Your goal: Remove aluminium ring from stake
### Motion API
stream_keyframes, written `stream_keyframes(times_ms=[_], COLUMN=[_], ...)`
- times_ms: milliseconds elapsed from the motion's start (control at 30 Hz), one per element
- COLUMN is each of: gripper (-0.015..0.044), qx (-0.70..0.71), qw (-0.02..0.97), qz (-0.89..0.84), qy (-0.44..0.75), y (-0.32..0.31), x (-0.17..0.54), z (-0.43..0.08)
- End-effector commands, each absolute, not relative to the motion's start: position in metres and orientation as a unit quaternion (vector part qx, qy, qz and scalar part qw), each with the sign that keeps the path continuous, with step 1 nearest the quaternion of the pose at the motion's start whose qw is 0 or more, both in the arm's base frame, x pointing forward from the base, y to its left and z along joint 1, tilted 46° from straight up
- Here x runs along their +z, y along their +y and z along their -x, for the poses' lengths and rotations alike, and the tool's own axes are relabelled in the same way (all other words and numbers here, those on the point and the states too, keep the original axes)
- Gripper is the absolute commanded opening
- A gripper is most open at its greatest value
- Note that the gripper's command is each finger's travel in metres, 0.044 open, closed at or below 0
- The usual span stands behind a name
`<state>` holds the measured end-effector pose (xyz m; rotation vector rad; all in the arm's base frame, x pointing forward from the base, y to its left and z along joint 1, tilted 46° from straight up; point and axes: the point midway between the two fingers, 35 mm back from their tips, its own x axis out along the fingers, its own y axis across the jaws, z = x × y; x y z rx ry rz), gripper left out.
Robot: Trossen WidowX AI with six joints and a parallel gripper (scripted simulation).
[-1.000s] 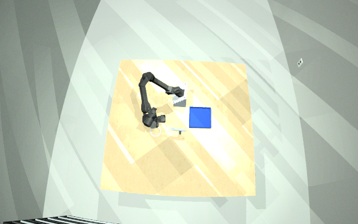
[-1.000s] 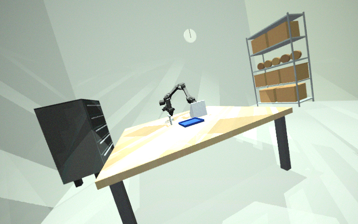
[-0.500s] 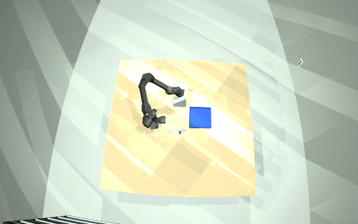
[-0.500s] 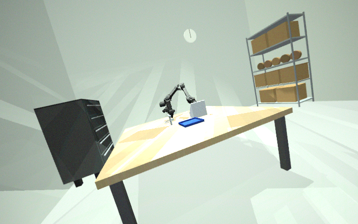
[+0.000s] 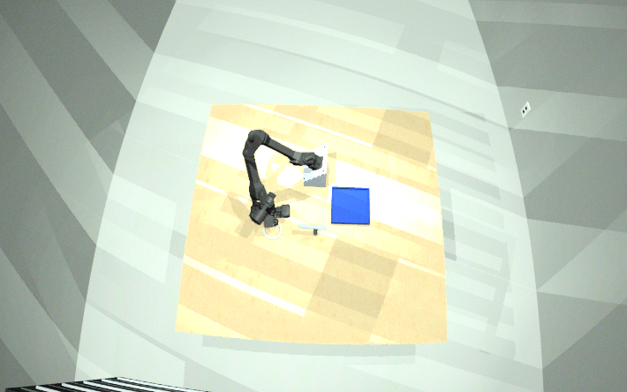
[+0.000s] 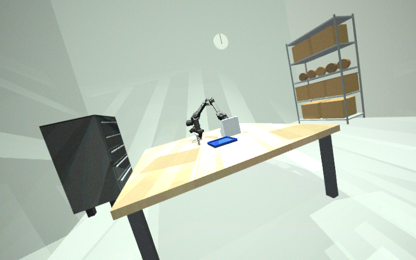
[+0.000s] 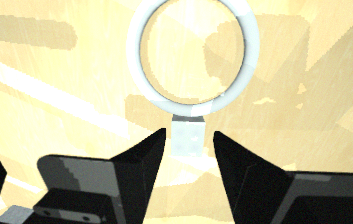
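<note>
While the fingers stand part-open, the stake (image 5: 312,227) (image 6: 198,139) rises beside the ring (image 5: 272,230) (image 7: 133,55).

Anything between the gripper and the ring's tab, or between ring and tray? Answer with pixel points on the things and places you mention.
Nothing visible between gripper (image 7: 190,133) and tab (image 7: 187,137). Between ring (image 5: 272,237) (image 7: 133,47) and blue tray (image 5: 350,206) (image 6: 214,145), the stake (image 5: 312,227) (image 6: 198,139) stands slightly off the straight line, its cross-bar partly over that route.

We counted one ring (image 5: 272,237) (image 7: 133,50) left of centre in the top view, one tray (image 5: 350,206) (image 6: 221,142) near the centre, one stake (image 5: 314,231) (image 6: 198,139), one arm (image 5: 251,168) (image 6: 200,111), one clock (image 6: 220,41) at upper middle and one shelf rack (image 6: 343,74) at upper right.
</note>
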<state>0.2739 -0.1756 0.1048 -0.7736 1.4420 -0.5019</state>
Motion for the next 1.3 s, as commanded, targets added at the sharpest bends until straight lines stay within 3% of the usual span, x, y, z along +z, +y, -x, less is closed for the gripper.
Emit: stream_keyframes(times_ms=[0, 967, 1267], gripper=[0.02, 0.0, 0.0], qx=[-0.216, -0.221, -0.219], qw=[0.655, 0.655, 0.656], qz=[0.343, 0.341, 0.341], qy=[0.638, 0.636, 0.637], y=[-0.176, -0.176, -0.167], x=[0.101, 0.104, 0.112], z=[-0.275, -0.274, -0.274])
